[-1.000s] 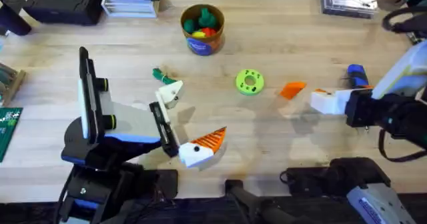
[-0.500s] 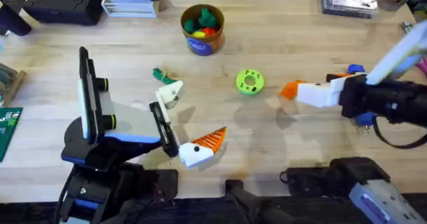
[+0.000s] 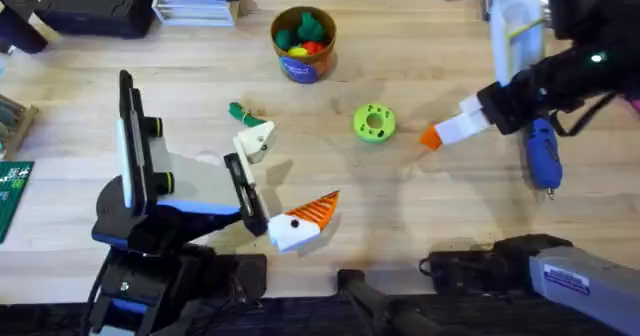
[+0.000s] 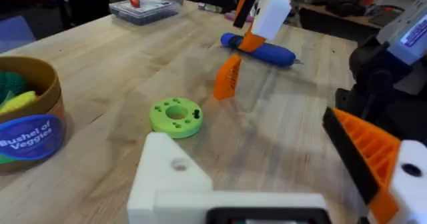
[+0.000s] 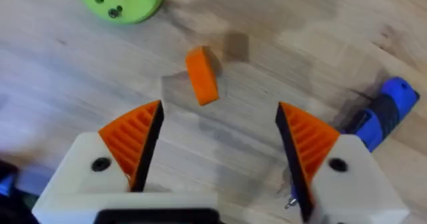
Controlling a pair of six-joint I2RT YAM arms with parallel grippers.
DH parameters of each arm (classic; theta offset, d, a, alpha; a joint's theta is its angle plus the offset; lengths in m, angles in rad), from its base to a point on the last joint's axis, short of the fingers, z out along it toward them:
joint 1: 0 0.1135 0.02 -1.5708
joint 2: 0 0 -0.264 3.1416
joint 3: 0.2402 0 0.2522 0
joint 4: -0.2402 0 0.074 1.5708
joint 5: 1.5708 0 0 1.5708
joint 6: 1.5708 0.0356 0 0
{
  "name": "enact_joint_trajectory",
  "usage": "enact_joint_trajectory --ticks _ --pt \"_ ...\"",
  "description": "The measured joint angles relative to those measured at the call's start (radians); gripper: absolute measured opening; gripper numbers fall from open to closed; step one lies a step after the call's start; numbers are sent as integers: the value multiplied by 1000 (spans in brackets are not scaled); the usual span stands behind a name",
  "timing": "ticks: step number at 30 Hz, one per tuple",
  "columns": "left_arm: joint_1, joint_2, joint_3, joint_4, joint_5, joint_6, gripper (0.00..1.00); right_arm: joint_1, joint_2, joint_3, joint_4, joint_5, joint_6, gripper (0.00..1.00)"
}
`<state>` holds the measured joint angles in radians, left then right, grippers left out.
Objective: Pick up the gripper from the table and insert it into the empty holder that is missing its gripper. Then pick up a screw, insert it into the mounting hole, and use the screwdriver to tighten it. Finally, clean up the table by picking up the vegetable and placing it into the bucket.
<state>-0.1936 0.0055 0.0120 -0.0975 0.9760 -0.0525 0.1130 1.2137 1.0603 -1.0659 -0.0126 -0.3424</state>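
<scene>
Right gripper (image 5: 217, 151) hovers over the loose orange gripper (image 5: 201, 75), jaws spread wide and holding nothing. In the right wrist view the wedge stands on the table just ahead of the gap between the two orange pads, slightly toward one side, its long axis running roughly along the approach line rather than across the jaws. It stands upright, as the left wrist view shows. Judgement: a short advance and descent should bracket it, possibly after a wrist turn.

Left gripper (image 4: 267, 184) rests well apart at the near left, open and empty; one finger is a bare white holder (image 4: 170, 177) with no pad. The right arm is plainly the nearer.

Surroundings — green disc lies just beside the wedge, the closest obstruction; screwdriver sits farther off on the other side; vegetable (image 3: 241, 113) and bucket (image 3: 303, 44) stand clear
</scene>
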Motion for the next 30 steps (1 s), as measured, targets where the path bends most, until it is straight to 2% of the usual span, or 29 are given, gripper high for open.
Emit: enact_joint_trajectory --ticks 6,10,13,22,30 --pt "0 0 0 0 0 0 985 34 119 0 14 -3 -134 976" --pt "0 0 0 0 0 0 985 42 178 0 34 -3 -168 813" --pt "0 0 0 0 0 0 985 42 209 0 34 -3 -180 733" --pt "0 0 0 0 0 0 985 42 235 0 28 -3 -190 678" --pt "0 0 0 0 0 0 985 42 235 0 34 -3 -190 479"
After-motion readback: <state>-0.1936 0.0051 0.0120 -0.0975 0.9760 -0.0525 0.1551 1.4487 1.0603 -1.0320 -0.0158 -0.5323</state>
